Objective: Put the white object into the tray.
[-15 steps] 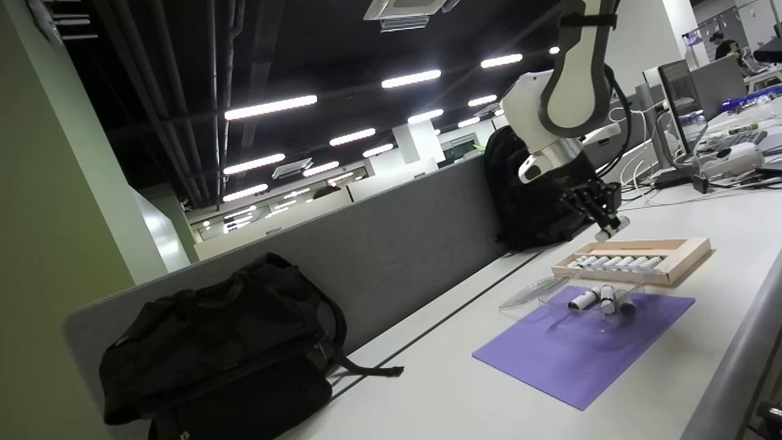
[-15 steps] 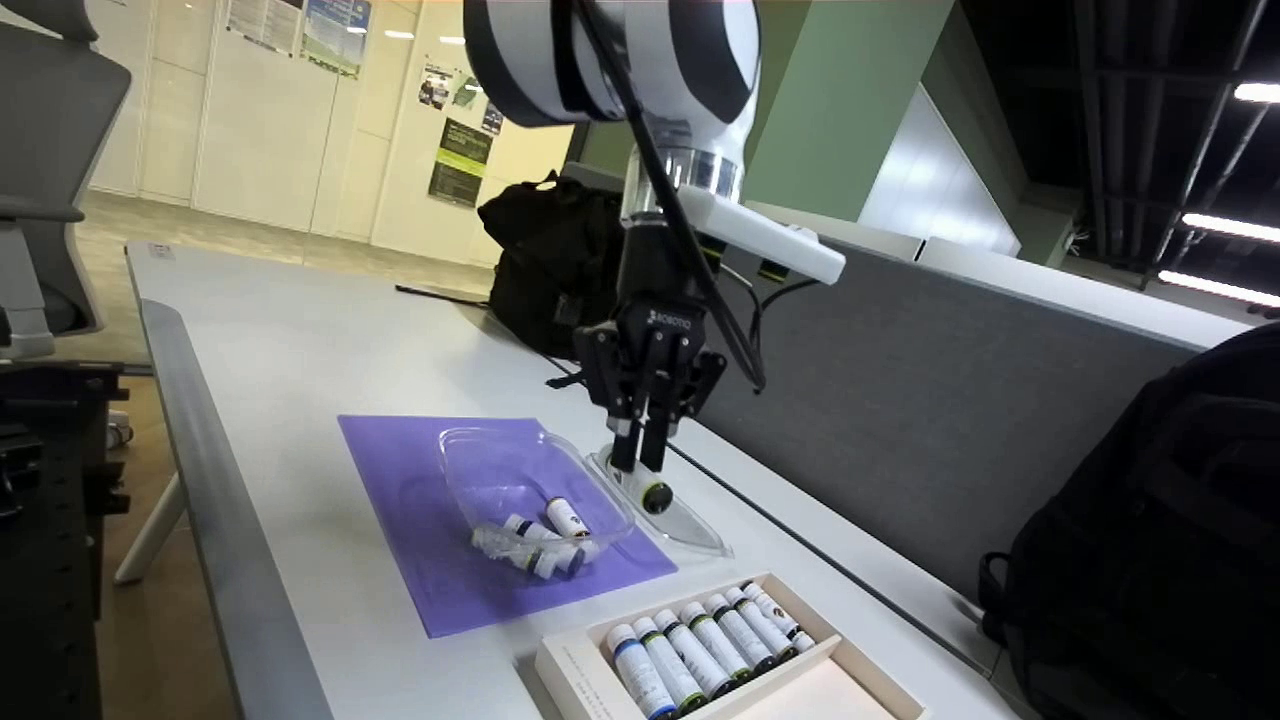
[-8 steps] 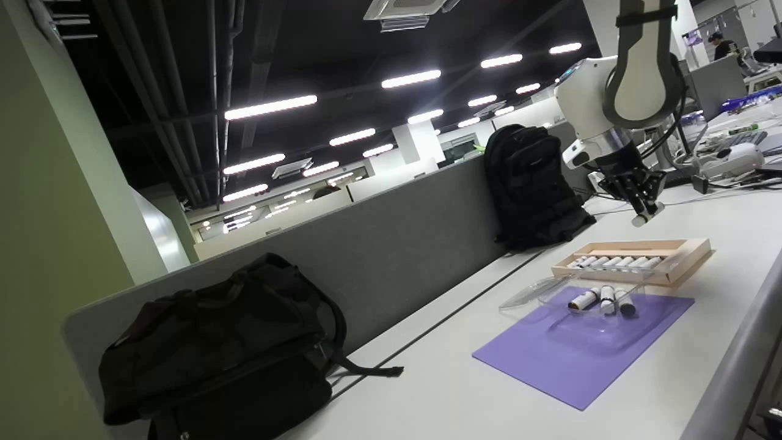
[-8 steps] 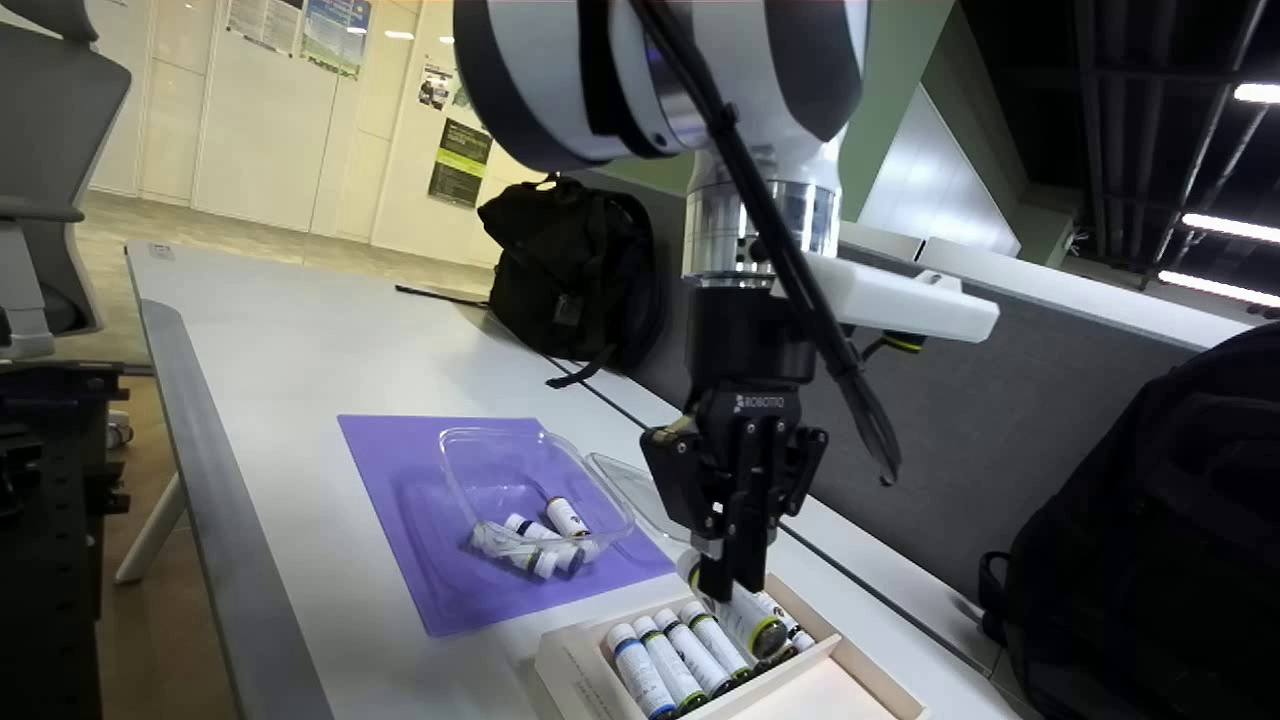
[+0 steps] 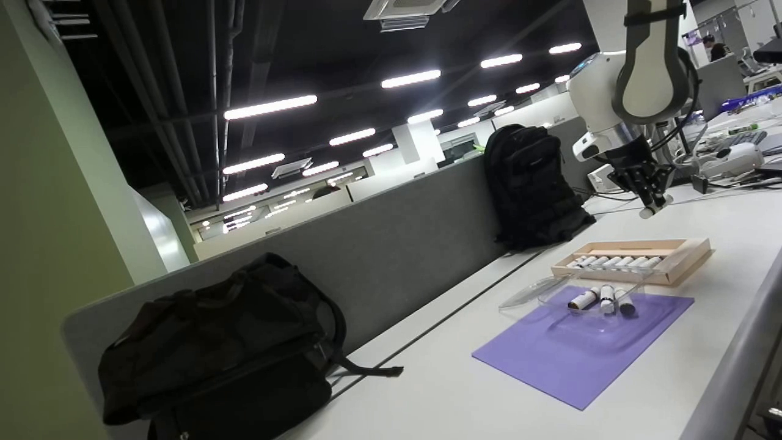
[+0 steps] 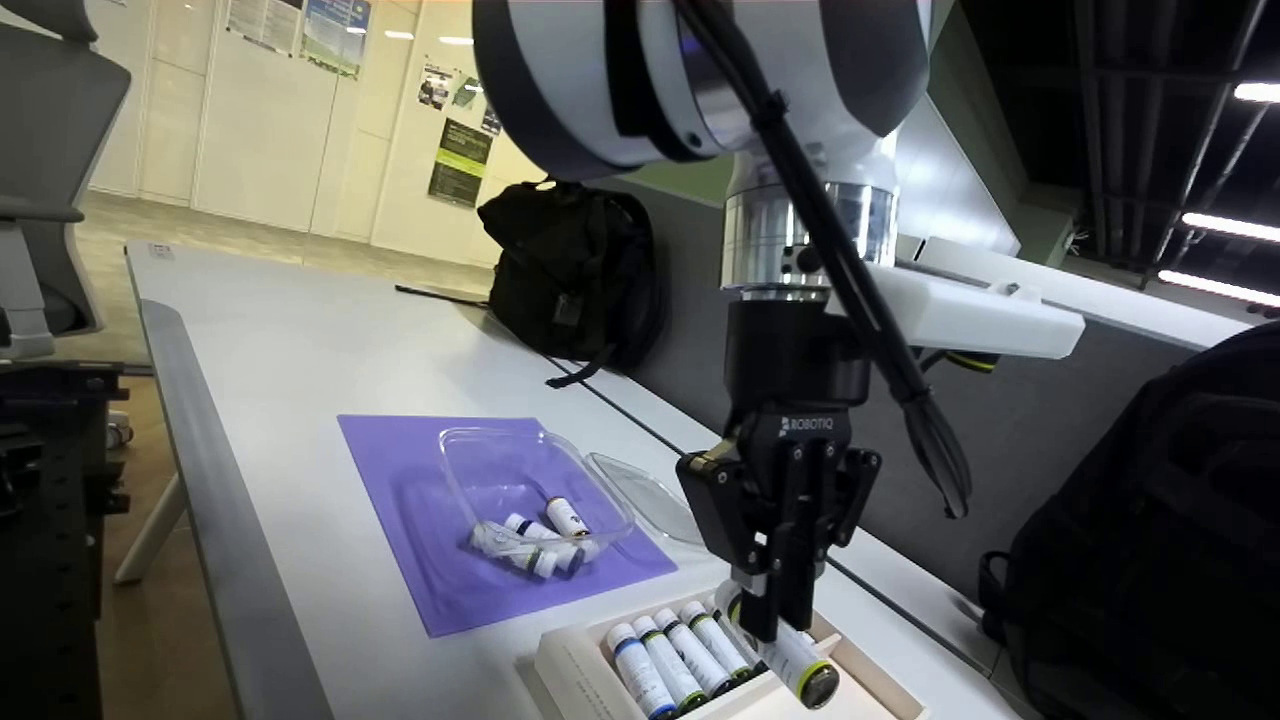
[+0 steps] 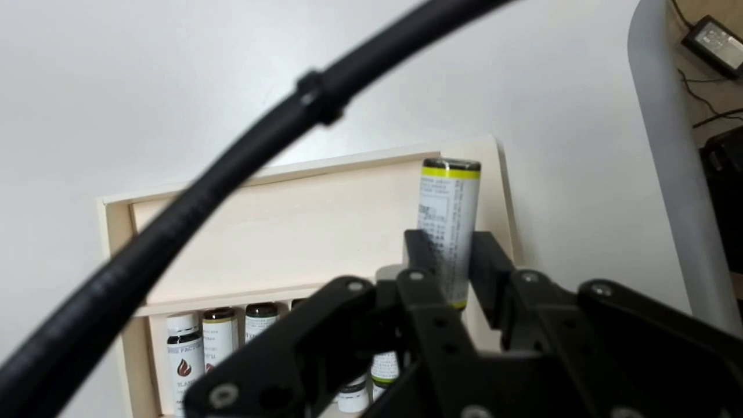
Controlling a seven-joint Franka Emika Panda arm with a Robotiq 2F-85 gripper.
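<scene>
The white object is a small white bottle (image 7: 447, 191) with yellow-green bands and a dark end. My gripper (image 7: 451, 255) is shut on its middle. In both exterior views my gripper (image 6: 778, 610) (image 5: 655, 198) holds the bottle (image 6: 800, 668) (image 5: 647, 212) tilted in the air. The pale beige tray (image 7: 325, 226) lies below it. In the wrist view the bottle overlaps the tray's right end. The tray (image 6: 578, 675) (image 5: 687, 264) holds a row of white bottles (image 6: 640, 670) in one compartment; its other compartment is bare. My gripper hides some of that row.
A purple mat (image 6: 400, 510) (image 5: 562, 366) bears a clear container (image 6: 495, 450) with several white bottles. Its clear lid (image 6: 650, 500) lies beside it. A grey divider (image 5: 391, 244) and black backpacks (image 5: 531, 189) (image 5: 220, 348) stand along the table's back. A black cable (image 7: 232, 177) crosses the wrist view.
My gripper has carried the bottle along above the tray, away from the purple mat. It stays shut on the bottle. The mat, container and tray have not moved.
</scene>
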